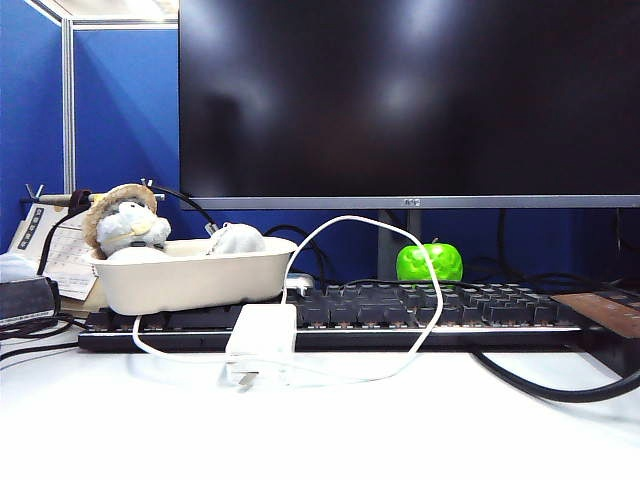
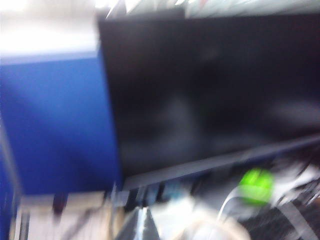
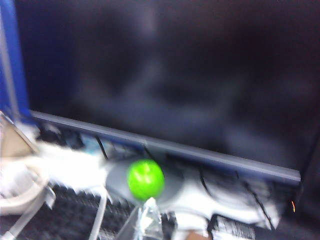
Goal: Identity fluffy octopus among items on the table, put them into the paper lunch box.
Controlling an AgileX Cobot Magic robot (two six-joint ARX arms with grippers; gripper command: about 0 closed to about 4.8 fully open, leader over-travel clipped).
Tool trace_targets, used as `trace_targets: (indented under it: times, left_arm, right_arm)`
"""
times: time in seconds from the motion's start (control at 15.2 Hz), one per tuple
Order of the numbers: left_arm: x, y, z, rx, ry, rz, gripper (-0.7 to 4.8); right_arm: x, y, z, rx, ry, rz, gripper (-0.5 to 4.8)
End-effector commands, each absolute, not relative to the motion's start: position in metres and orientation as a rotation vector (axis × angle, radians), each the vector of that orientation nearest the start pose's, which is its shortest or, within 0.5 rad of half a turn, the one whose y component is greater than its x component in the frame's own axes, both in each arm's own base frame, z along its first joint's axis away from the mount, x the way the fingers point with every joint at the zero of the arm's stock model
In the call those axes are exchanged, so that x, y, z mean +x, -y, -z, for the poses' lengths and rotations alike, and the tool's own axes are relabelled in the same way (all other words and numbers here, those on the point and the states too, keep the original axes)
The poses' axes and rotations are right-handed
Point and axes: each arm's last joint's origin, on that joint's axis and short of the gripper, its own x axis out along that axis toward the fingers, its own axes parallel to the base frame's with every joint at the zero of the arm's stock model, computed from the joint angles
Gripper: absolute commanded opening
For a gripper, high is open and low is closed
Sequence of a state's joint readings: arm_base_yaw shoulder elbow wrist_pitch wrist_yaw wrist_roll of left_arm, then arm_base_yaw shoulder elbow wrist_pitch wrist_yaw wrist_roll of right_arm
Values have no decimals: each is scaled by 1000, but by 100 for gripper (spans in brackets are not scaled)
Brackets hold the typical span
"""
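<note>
The table [image 1: 320, 430] is flat and white. At its back stands a big dark monitor [image 1: 410, 100], with a blue wall [image 1: 120, 110] behind it at about ten o'clock. A long black keyboard [image 1: 400, 310] lies in front of the monitor, running side to side. A green apple [image 1: 429, 262] sits behind the keyboard, near the monitor's stand. A white power adapter [image 1: 262, 335] rests at the front edge of the keyboard, and its white cable [image 1: 400, 290] loops up and around.

The paper lunch box [image 1: 190, 275] sits at about nine o'clock from the apple, on the left end of the keyboard. Its long side runs left to right. The fluffy octopus [image 1: 237, 239] peeks over the rim at the right end of the box, but which way it faces is hard to tell. A plush animal in a straw hat [image 1: 125, 222] shows at the left end.

No arm shows in the exterior view. The left wrist view is blurry, but the left gripper is shut with nothing in it. The right gripper [image 3: 145, 220] is squeezed tight with nothing in it, close to the apple in its own view.
</note>
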State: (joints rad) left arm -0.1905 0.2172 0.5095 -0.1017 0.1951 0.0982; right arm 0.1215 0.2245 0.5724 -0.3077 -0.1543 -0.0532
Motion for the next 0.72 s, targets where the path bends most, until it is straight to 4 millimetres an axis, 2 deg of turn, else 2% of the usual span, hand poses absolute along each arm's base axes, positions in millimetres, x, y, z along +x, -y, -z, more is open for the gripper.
trace_targets:
  times: [0.07, 0.33, 0.72]
  left_arm:
    - [92, 23, -282, 98, 138, 352, -4]
    - [109, 26, -260, 96, 36, 347, -4]
    - [117, 27, -249, 97, -57, 351, -3]
  right_arm:
    - [76, -12, -291, -52, 21, -215, -6]
    - [84, -12, -271, -54, -41, -183, -6]
    - [93, -13, -236, -57, -156, -187, -6]
